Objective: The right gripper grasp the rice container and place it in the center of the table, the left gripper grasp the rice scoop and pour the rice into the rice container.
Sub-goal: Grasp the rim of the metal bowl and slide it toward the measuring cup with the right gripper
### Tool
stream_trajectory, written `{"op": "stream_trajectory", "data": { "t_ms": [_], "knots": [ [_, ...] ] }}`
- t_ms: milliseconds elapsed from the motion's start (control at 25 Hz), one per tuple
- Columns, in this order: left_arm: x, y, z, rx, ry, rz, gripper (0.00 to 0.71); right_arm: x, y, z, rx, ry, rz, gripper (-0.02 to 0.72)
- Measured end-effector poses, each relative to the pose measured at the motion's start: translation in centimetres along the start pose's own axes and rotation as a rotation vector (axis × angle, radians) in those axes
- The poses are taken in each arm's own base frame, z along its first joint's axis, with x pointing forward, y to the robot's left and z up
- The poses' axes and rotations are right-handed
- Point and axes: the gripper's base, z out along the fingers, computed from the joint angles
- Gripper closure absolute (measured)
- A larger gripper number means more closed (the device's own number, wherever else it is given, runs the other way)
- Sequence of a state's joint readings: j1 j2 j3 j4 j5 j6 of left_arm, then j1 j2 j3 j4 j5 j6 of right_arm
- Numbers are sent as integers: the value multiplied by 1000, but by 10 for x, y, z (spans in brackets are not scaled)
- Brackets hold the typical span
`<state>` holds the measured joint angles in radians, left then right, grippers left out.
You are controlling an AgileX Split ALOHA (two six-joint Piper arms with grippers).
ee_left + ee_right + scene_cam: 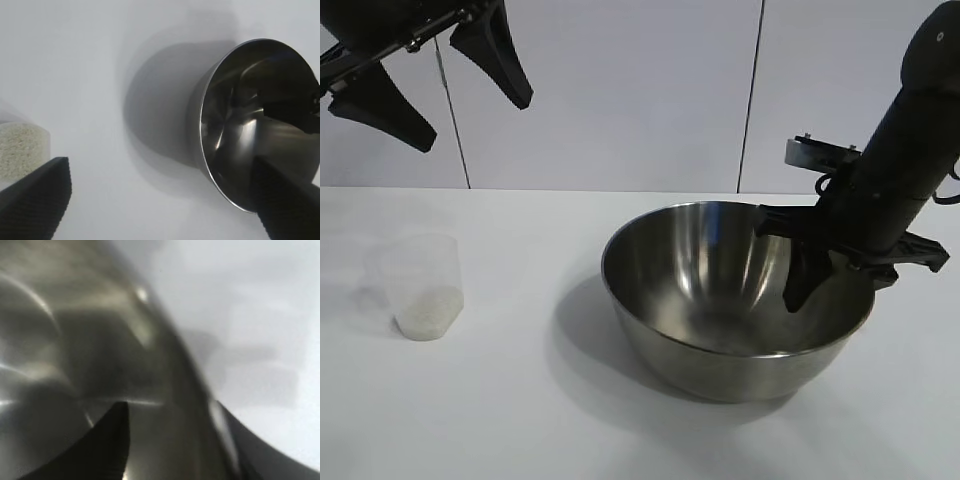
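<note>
A plain white table (pixel 500 420) fills the lower part of the exterior view. Behind it stands a wall of pale grey panels (pixel 620 90), divided by thin dark vertical seams (pixel 752 90). Lighting is soft and even, casting faint grey shadows on the tabletop.

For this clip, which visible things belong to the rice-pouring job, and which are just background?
Job:
- shiny steel mixing bowl
- clear plastic measuring cup holding white rice
- right gripper, straddling the bowl's rim
- left gripper, raised above the cup
- white table

Background:
- white panelled wall
</note>
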<state>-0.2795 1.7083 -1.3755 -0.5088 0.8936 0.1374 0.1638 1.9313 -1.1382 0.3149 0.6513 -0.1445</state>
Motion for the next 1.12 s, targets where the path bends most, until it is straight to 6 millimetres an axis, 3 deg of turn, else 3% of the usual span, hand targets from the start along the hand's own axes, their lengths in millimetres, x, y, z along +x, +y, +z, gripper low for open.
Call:
{"op": "stream_trajectory", "data": {
  "t_ms": [80, 160, 480, 640, 1120],
  "knots": [
    [0, 0, 0, 0, 0, 0, 16, 1, 0, 0, 0, 7, 0, 649],
    [0, 0, 0, 0, 0, 0, 16, 1, 1, -1, -5, 6, 5, 679],
    [0, 0, 0, 0, -1, 0, 16, -12, -5, -37, -118, -73, 58, 692],
    [0, 0, 0, 0, -1, 0, 16, -14, -6, -41, -154, -88, 65, 692],
    [0, 0, 0, 0, -1, 0, 16, -12, 48, -28, -167, -111, -52, 692]
  ]
}}
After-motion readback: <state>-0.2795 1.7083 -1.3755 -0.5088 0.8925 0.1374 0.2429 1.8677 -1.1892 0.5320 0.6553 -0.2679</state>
